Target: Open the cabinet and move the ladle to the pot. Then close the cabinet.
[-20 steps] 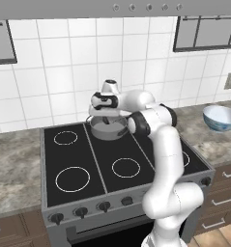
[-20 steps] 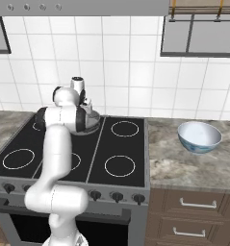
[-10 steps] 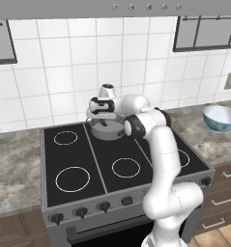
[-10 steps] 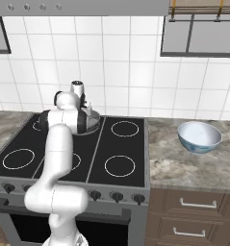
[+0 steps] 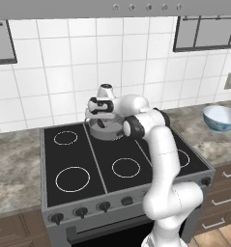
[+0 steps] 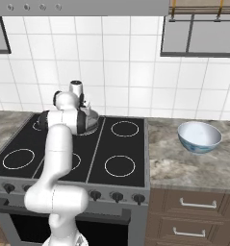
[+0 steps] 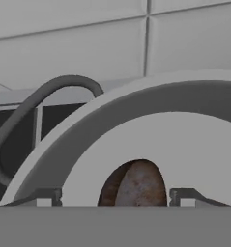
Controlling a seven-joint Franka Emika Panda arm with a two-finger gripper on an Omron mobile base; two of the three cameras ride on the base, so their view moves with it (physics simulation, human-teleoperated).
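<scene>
Hand view looked straight down into the pot (image 7: 184, 140), its pale floor and thick grey wall close beneath the camera, one loop handle (image 7: 39, 111) curving off its rim toward the tiled wall. The gripper (image 7: 114, 197) had its two finger tips spread wide apart with nothing between them, and a rounded brownish-dark shape lay on the pot floor between the tips; it was probably the cup of the ladle (image 7: 132, 185), though so little of it showed that I could not be sure. From the left base view the gripper (image 5: 101, 120) hung just above the pot (image 5: 107, 131) on the back burner of the stove (image 5: 88, 164), and the right base view put the pot (image 6: 90, 122) behind the arm's elbow. A blue-white bowl (image 6: 199, 137) sat well apart on the counter (image 6: 184, 163). The ladle looked light, stiff and slim, best taken by its straight handle rather than the cup. The pot looked rigid and slick-walled, so the loop handles would be the places to hold.
</scene>
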